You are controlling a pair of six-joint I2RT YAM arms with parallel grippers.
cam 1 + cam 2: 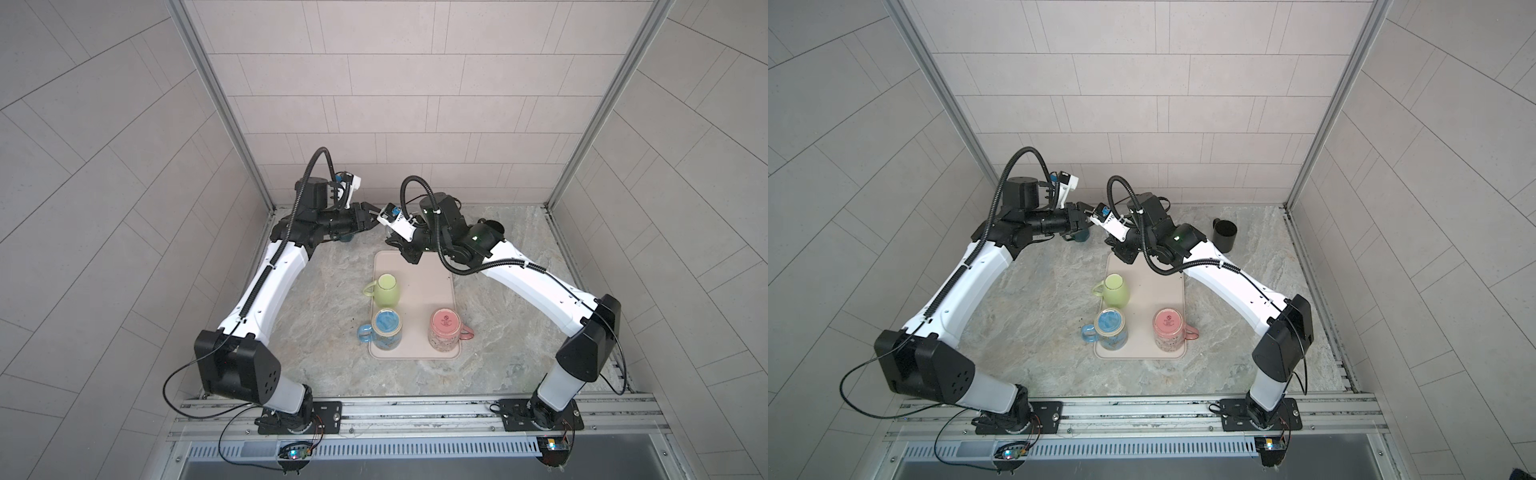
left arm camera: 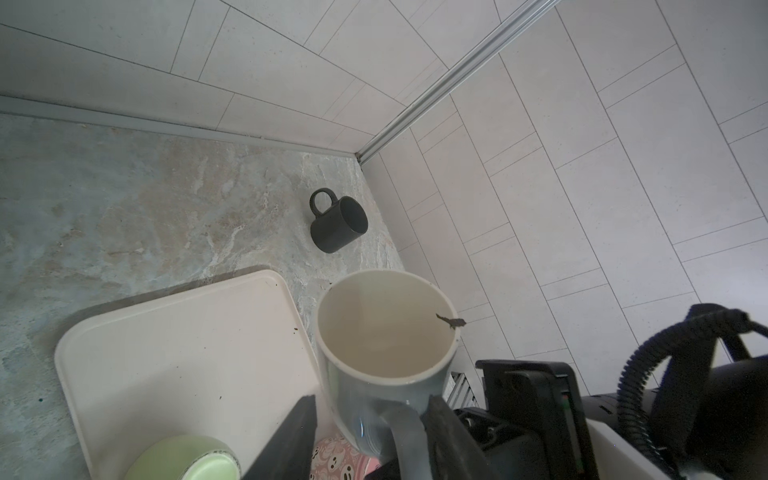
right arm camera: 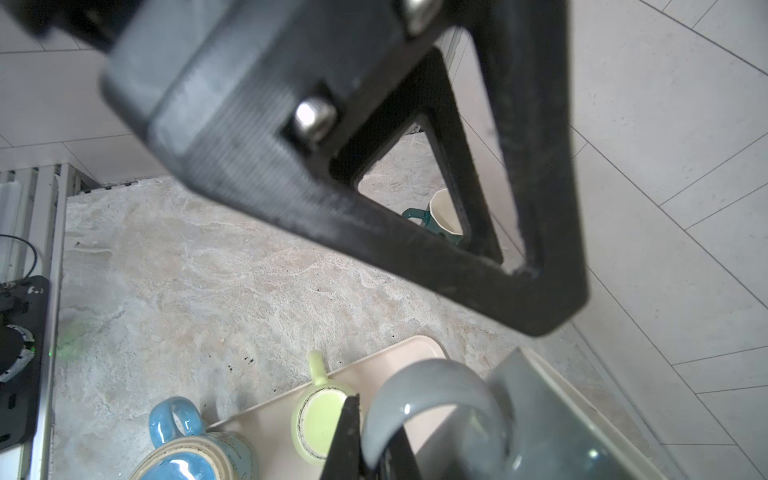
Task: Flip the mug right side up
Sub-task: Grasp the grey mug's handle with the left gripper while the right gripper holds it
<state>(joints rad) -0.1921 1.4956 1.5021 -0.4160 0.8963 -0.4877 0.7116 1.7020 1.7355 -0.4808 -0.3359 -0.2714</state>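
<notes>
The mug (image 2: 386, 340) is grey outside and cream inside. It hangs tilted in the air over the far end of the beige tray (image 2: 187, 340), with its mouth turned toward the left wrist camera. My right gripper (image 3: 374, 453) is shut on its grey handle (image 3: 432, 395). My left gripper (image 2: 371, 401) is open and straddles the mug's body at the handle side, with a gap showing beside one finger (image 2: 291, 436). In both top views the two grippers (image 1: 371, 216) (image 1: 401, 247) meet above the tray's far edge and hide most of the mug.
Three mugs stand bottom up on the tray (image 1: 436, 286): green (image 1: 387, 291), blue (image 1: 386, 330), pink (image 1: 444, 330). A black mug (image 1: 1224, 235) stands at the back right and a teal mug (image 1: 1077, 237) under the left arm. Walls close in on three sides.
</notes>
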